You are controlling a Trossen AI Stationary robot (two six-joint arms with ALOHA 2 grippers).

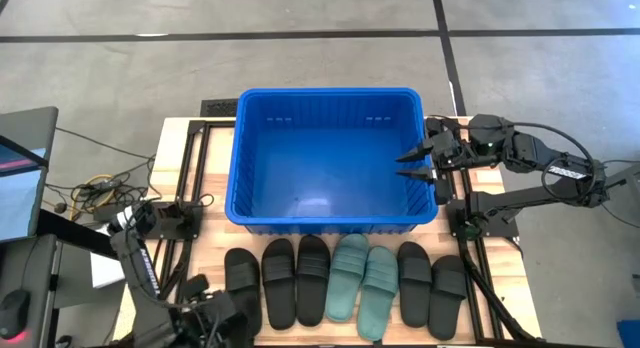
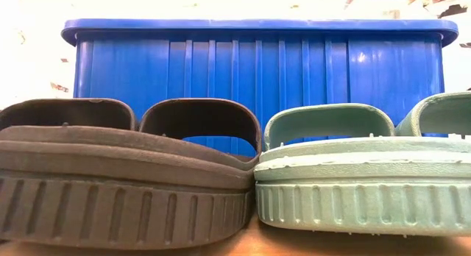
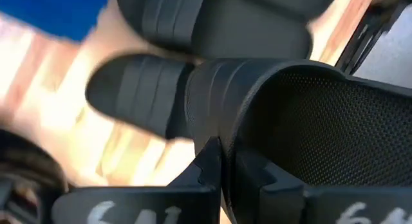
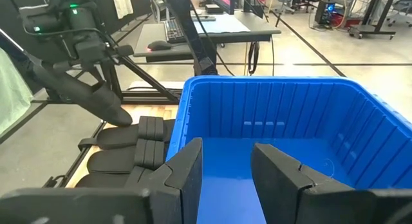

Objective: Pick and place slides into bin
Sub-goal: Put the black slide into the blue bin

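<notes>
The bin (image 1: 330, 158) stands at the table's centre, toward 12 o'clock, its blue floor bare; the slides (image 1: 345, 278) lie in a row at its 6 o'clock side, touching one another, toes toward the bin: black ones at either end and the two teal slides (image 1: 362, 280) between them, right of centre; in the low view a black slide (image 2: 125, 175) and a teal one press edge to edge in front of the bin's ribbed wall. The right gripper (image 1: 418, 160) hangs over the bin's 3 o'clock rim, fingers (image 4: 183, 176) apart with nothing between them, pointing into the bin. The left gripper (image 1: 215, 308) sits at 7 o'clock by the leftmost black slide; its wrist view shows the fingers clamped on another black slide's strap (image 3: 270, 121), with more black slides beyond.
</notes>
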